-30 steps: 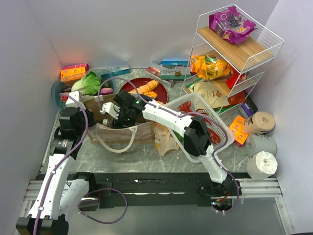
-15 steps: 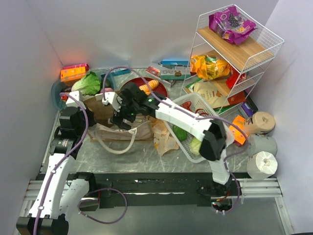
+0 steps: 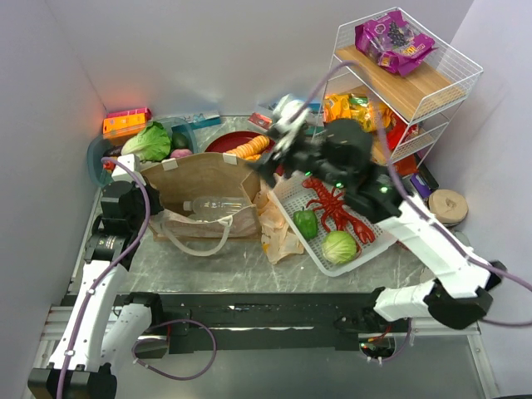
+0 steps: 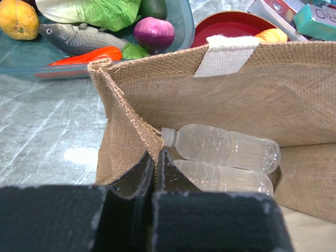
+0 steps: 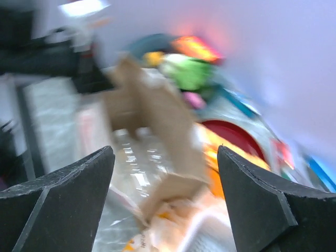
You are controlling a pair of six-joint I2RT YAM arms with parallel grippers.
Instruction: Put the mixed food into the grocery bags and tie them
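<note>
Right arm has swung off the brown bag (image 3: 204, 179) and now hangs over the white basket (image 3: 363, 254), close to the wire shelf (image 3: 420, 91). Right gripper (image 5: 164, 149) is spread wide with nothing between its fingers, and its view is smeared, so it is likely moving fast. Left gripper (image 4: 156, 160) is pressed together, pinching the bag's left rim near a corner. Two clear bottles (image 4: 226, 149) lie inside the bag. Pepper (image 3: 306, 223) and cabbage (image 3: 339, 246) sit in the basket, and the snack packets (image 3: 392, 37) are up on the shelf. Tan plastic bag (image 3: 278, 229) sits crumpled between the bag and the basket.

Risks:
- The left pinch is thin and on soft fabric, so a tug could slip it and let the mouth sag shut
- The purple cable (image 3: 320, 83) loops near the shelf and could snag it
- A fast reach into the basket could knock the red lobster (image 3: 332, 208) or shove the basket
</note>
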